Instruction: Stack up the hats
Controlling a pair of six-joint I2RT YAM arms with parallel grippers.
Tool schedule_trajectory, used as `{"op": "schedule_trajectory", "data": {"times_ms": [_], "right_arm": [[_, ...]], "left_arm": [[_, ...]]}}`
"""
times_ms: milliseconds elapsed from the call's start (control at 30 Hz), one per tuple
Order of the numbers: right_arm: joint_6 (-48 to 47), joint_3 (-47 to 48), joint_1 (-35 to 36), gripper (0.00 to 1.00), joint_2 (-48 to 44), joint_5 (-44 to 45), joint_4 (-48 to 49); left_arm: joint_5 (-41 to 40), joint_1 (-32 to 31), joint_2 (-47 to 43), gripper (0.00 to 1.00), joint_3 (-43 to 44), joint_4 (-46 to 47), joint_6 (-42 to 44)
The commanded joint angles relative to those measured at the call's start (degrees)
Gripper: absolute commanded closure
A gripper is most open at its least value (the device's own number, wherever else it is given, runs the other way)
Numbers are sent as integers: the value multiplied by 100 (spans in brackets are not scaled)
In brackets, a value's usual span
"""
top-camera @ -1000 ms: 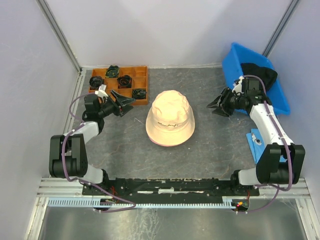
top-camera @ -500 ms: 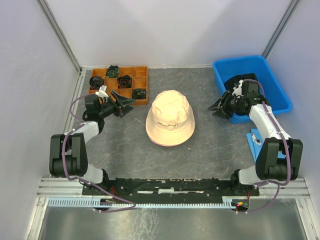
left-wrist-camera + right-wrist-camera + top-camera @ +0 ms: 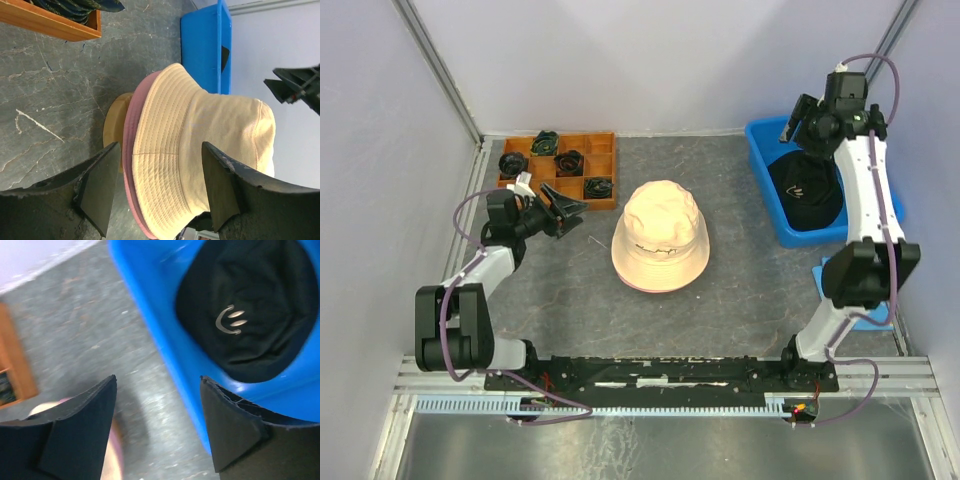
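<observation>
A beige hat (image 3: 660,235) sits on top of a pink hat (image 3: 129,150) on the wooden stand (image 3: 114,127) in the middle of the table. A black hat with a small smiley (image 3: 805,188) lies in the blue bin (image 3: 767,205) at the right; it also shows in the right wrist view (image 3: 245,315). My right gripper (image 3: 797,128) is open and empty, raised above the bin's far left corner (image 3: 157,385). My left gripper (image 3: 565,208) is open and empty, left of the stack and facing it (image 3: 160,175).
An orange compartment tray (image 3: 560,168) with small dark coiled bundles stands at the back left, just behind my left gripper. A light blue flat piece (image 3: 823,275) lies near the right arm's base. Grey walls close in the table on three sides.
The right arm has swung up and back from beside the bin to above its far corner. The blue bin has shifted and lies flat with the black hat spread inside. The left arm barely moved.
</observation>
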Motion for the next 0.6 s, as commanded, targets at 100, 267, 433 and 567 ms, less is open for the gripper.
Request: {"op": "schedule_trajectory", "data": {"times_ms": [100,267,433,567], "right_arm": [[-820,2088,-60,18,1920,1640,-1183],[-756,3010,-246,13,2748,1836,-1110],[-677,3727,-482,9,3461,2011,-1198],[-695,3778,-593,9,3756,2053,-1119]], "left_arm": [[-68,9,-288,27,226,-306,375],[-157,9,-358,27,224,-381,410],[-188,9,-368,27,185,-423,449],[-189,14,-330,28,171,-470,498]]}}
